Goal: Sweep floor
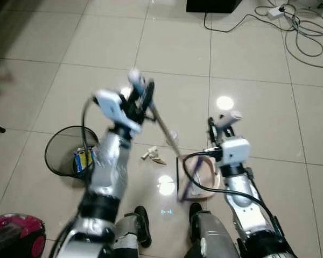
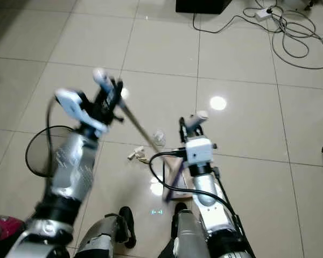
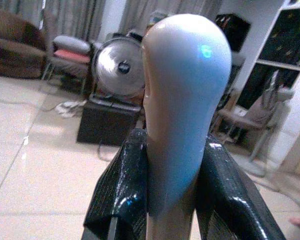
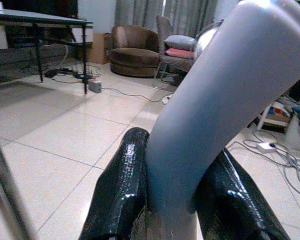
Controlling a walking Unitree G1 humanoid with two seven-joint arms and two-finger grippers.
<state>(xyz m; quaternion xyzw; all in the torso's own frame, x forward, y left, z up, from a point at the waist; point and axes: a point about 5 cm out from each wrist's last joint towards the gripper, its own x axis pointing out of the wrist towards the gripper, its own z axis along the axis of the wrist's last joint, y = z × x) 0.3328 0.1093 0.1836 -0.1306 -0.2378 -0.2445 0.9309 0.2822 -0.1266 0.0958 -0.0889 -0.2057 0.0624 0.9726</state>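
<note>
1. The sweep looks unfinished: crumpled pale paper scraps (image 1: 153,156) lie on the glossy beige tiled floor (image 1: 247,107), just beside the tan dustpan with a dark frame (image 1: 196,177) and not yet in it.
2. The left gripper (image 1: 141,97) has its fingers pressed against the rounded white end of the thin-poled broom handle (image 3: 182,100), whose pole slants down towards the dustpan.
3. The right gripper (image 1: 214,130) clamps the pale grey upright dustpan handle (image 4: 225,100).
4. A black mesh wastebasket (image 1: 70,150) stands near, on the robot's left.

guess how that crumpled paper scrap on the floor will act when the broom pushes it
The crumpled paper scrap looks thin and light, so it would probably slide easily on the glossy tile floor. Being creased and irregular, it may tumble or skip sideways past the dustpan rather than roll straight.
</note>
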